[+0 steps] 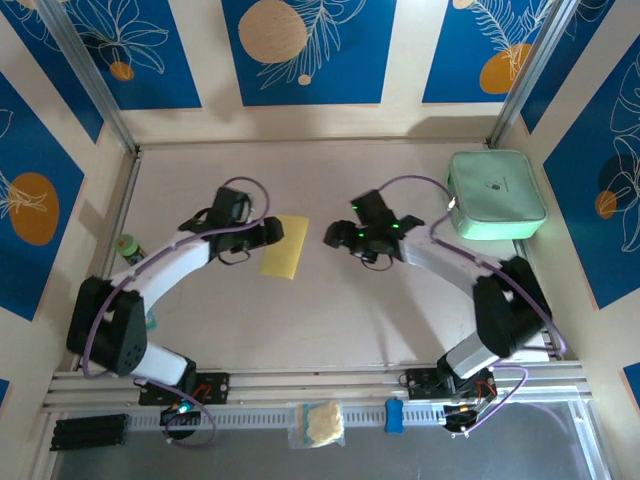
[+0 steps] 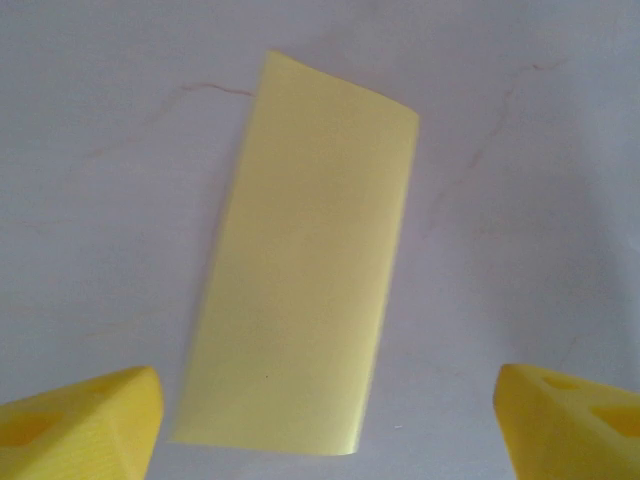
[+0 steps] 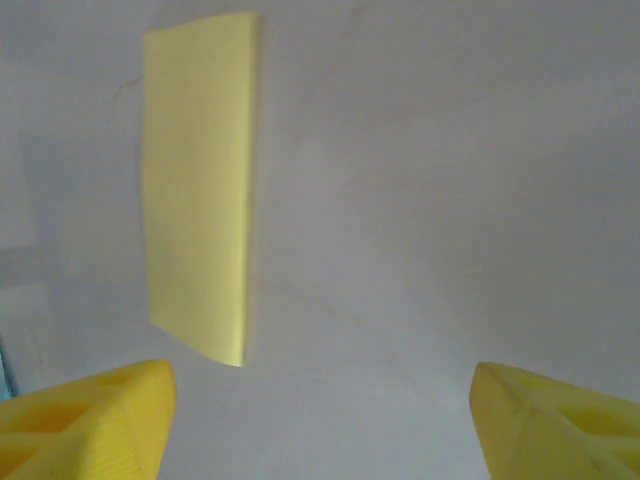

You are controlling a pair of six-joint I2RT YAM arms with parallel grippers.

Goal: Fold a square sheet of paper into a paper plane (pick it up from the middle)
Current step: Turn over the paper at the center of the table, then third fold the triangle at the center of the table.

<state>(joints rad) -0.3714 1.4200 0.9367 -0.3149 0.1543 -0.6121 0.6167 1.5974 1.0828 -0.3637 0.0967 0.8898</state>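
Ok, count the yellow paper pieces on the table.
1: a thin yellow rectangular paper sheet lying mid-table, between the left arm and right arm; others might hide beneath them.

Paper (image 1: 284, 246): plain yellow, narrow rectangle outline, lying flat on the table (image 1: 300, 330), just left of centre, long sides running roughly near-to-far edge.

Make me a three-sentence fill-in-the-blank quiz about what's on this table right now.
The sheet of paper is coloured ____.
The left end effector has its jaws ____ and holds nothing.
The mint-green case sits nearest the ____ arm.
Missing words: yellow; open; right.
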